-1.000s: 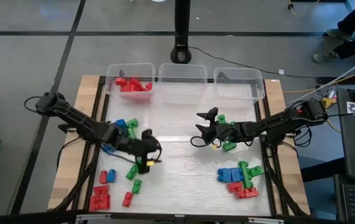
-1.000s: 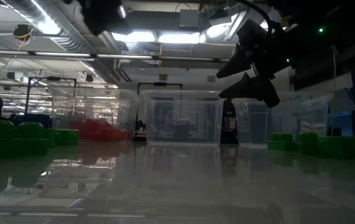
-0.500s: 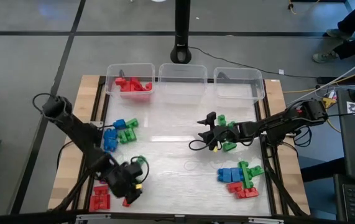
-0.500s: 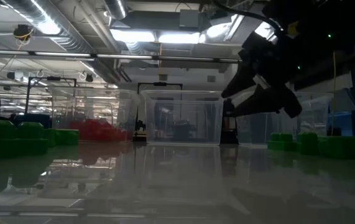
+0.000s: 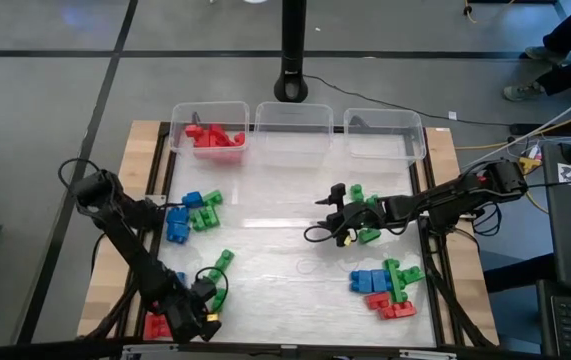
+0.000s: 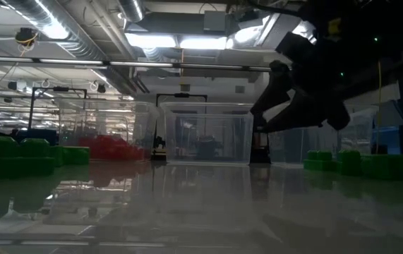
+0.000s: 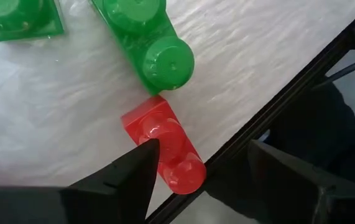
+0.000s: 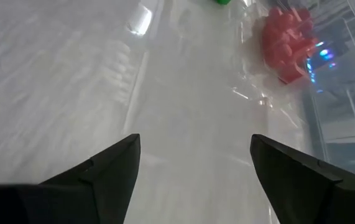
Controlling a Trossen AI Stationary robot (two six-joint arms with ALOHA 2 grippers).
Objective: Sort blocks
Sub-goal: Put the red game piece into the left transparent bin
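The blocks lie in loose groups on the white table top. A red two-stud block (image 7: 171, 155) lies beside a green block (image 7: 155, 46) at the near edge. Red blocks (image 5: 157, 325) sit in the near left corner, and blue and green ones (image 5: 190, 212) lie at the left. My left gripper (image 5: 208, 318) (image 7: 199, 155) hangs open over the red two-stud block, fingers pointing steeply down; I cannot tell whether it touches it. My right gripper (image 5: 327, 215) (image 8: 193, 149) (image 6: 265, 95) stands open above the table's middle, with green blocks (image 5: 367, 215) behind it.
Three clear bins stand along the far edge; the left one (image 5: 208, 130) holds red blocks, as the right wrist view also shows (image 8: 286, 43). A mixed pile of blue, green and red blocks (image 5: 385, 285) lies near the right. The black table frame (image 7: 276, 112) runs beside the red block.
My left gripper has swung from the table's left middle toward the near edge, sinking and rolling about its own axis, and now hangs over the near left blocks. My right gripper has sunk a little and shifted slightly, and has tipped and turned a little.
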